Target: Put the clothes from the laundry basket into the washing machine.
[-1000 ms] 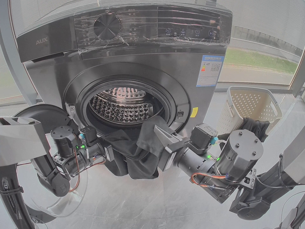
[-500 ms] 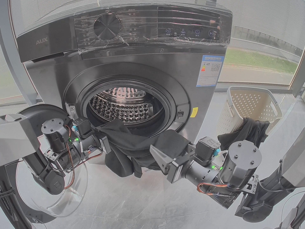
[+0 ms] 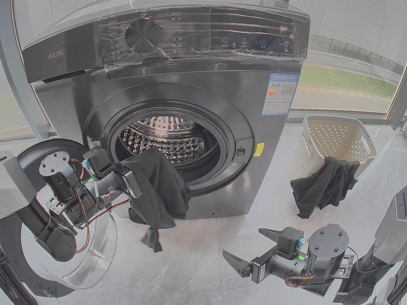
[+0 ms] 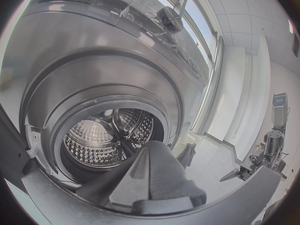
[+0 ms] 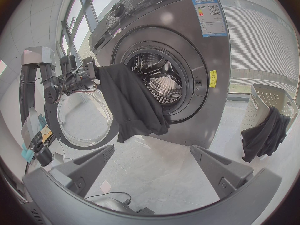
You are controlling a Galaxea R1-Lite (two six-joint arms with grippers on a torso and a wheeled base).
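A black garment (image 3: 159, 191) hangs from my left gripper (image 3: 135, 178), which is shut on it at the lower left rim of the washing machine's open drum (image 3: 169, 142). In the left wrist view the same cloth (image 4: 156, 172) drapes over the gripper in front of the drum (image 4: 103, 138). My right gripper (image 3: 242, 242) is open and holds nothing, low over the floor in front of the machine, well apart from the garment (image 5: 131, 103). A second black garment (image 3: 326, 187) hangs over the front rim of the cream laundry basket (image 3: 339, 138), to the right of the machine.
The round glass door (image 3: 72, 250) stands swung open to the left, behind and below my left arm. Grey floor (image 3: 203, 250) stretches between the machine and the basket. Windows run behind the machine.
The right gripper has let go of the garment and dropped low and back, open. The left gripper has lifted the garment to the drum's left rim, where it now hangs from that gripper alone.
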